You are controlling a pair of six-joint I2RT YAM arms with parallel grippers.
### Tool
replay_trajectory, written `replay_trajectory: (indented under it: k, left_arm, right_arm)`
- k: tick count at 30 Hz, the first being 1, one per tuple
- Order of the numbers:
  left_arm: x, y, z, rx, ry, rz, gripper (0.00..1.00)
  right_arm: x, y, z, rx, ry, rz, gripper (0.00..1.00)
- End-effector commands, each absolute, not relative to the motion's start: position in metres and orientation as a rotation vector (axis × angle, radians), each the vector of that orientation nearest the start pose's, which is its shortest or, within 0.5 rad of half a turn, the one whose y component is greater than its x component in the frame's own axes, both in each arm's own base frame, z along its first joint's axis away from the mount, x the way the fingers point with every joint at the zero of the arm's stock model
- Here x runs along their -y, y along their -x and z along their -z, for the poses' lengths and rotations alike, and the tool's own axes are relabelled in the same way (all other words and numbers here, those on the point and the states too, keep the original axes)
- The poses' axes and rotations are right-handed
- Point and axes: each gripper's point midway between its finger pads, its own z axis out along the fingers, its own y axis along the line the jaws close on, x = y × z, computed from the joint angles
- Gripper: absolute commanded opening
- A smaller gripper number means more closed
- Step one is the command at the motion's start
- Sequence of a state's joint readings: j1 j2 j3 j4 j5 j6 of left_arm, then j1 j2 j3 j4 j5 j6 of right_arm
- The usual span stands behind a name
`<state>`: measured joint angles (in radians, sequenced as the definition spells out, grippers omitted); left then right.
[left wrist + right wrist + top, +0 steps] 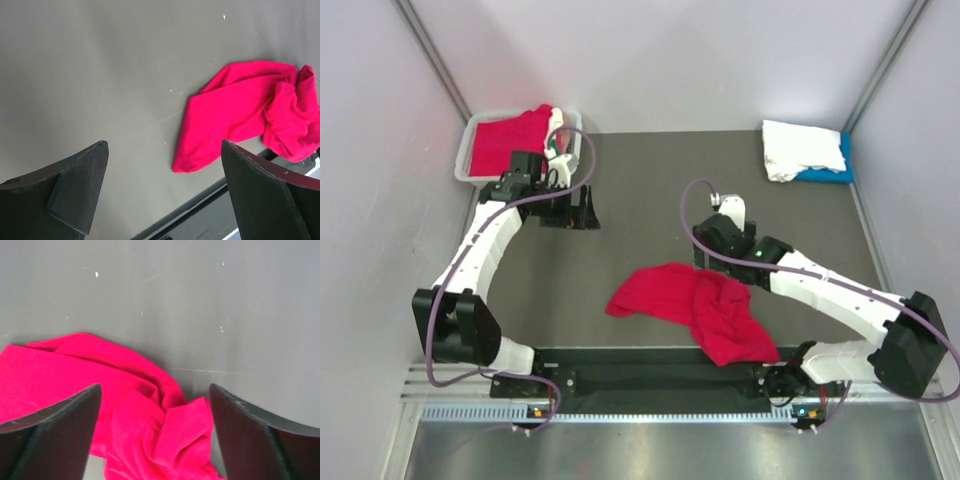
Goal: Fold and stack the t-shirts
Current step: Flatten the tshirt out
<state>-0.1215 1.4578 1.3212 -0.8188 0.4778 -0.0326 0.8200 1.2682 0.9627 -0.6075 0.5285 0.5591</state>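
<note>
A crumpled red t-shirt [695,312] lies on the dark mat near the front edge; part of it hangs over the edge. It also shows in the left wrist view [245,112] and the right wrist view [130,410]. My right gripper [717,262] is open and empty just above the shirt's far edge, its jaws spread over the bunched folds [155,435]. My left gripper [570,220] is open and empty above bare mat, left of and beyond the shirt [165,192]. A folded white t-shirt [802,148] lies on a blue one [828,174] at the back right.
A pale plastic tub [470,140] at the back left holds a red shirt [512,140] and some white cloth [558,150]. The mat [650,190] is bounded by light walls on three sides. A black rail [650,365] runs along the front edge.
</note>
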Motion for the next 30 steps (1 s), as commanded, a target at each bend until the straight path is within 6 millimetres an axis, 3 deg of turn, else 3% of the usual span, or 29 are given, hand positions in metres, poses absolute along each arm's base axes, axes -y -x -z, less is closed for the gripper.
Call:
replay_trajectory:
  k: [1, 4, 7, 8, 9, 13, 16, 17, 19, 20, 23, 27, 30]
  left_arm:
    - [0.124, -0.317, -0.204, -2.418, -0.315, 0.675, 0.98]
    - [0.121, -0.313, -0.208, -2.401, -0.315, 0.652, 0.98]
    - [0.120, -0.310, -0.221, -2.369, -0.319, 0.646, 0.98]
    - [0.121, -0.309, -0.223, -2.363, -0.321, 0.649, 0.98]
    - [0.121, -0.309, -0.224, -2.358, -0.325, 0.651, 0.98]
    - [0.120, -0.306, -0.221, -2.368, -0.320, 0.650, 0.98]
    - [0.120, -0.306, -0.223, -2.359, -0.322, 0.648, 0.98]
    - [0.120, -0.306, -0.223, -2.357, -0.323, 0.645, 0.98]
    - [0.119, -0.306, -0.223, -2.356, -0.323, 0.637, 0.98]
    - [0.119, -0.306, -0.223, -2.358, -0.322, 0.637, 0.98]
    - [0.119, -0.305, -0.221, -2.356, -0.324, 0.634, 0.98]
    - [0.118, -0.305, -0.221, -2.350, -0.328, 0.630, 0.98]
    - [0.117, -0.307, -0.220, -2.352, -0.319, 0.622, 0.98]
  right_arm:
    - [-0.172, -0.254, -0.143, -2.298, 0.045, -0.057, 0.83]
    - [-0.162, -0.239, -0.124, -2.355, 0.030, -0.041, 0.77]
    - [-0.156, -0.223, -0.103, -2.412, 0.012, -0.058, 0.87]
    - [-0.154, -0.216, -0.092, -2.437, 0.021, -0.059, 0.97]
    - [-0.156, -0.213, -0.088, -2.451, 0.011, -0.088, 1.00]
    - [-0.160, -0.205, -0.074, -2.489, 0.016, -0.126, 0.99]
    - [-0.162, -0.201, -0.064, -2.515, 0.038, -0.129, 0.83]
    - [-0.163, -0.203, -0.064, -2.514, 0.039, -0.132, 0.63]
    - [-0.165, -0.203, -0.061, -2.521, 0.048, -0.130, 0.46]
    - [-0.166, -0.204, -0.062, -2.519, 0.053, -0.134, 0.30]
    - [-0.168, -0.206, -0.062, -2.517, 0.066, -0.129, 0.03]
    - [-0.167, -0.223, -0.078, -2.456, 0.102, -0.067, 0.00]
    - [-0.173, -0.261, -0.126, -2.324, 0.143, -0.010, 0.00]
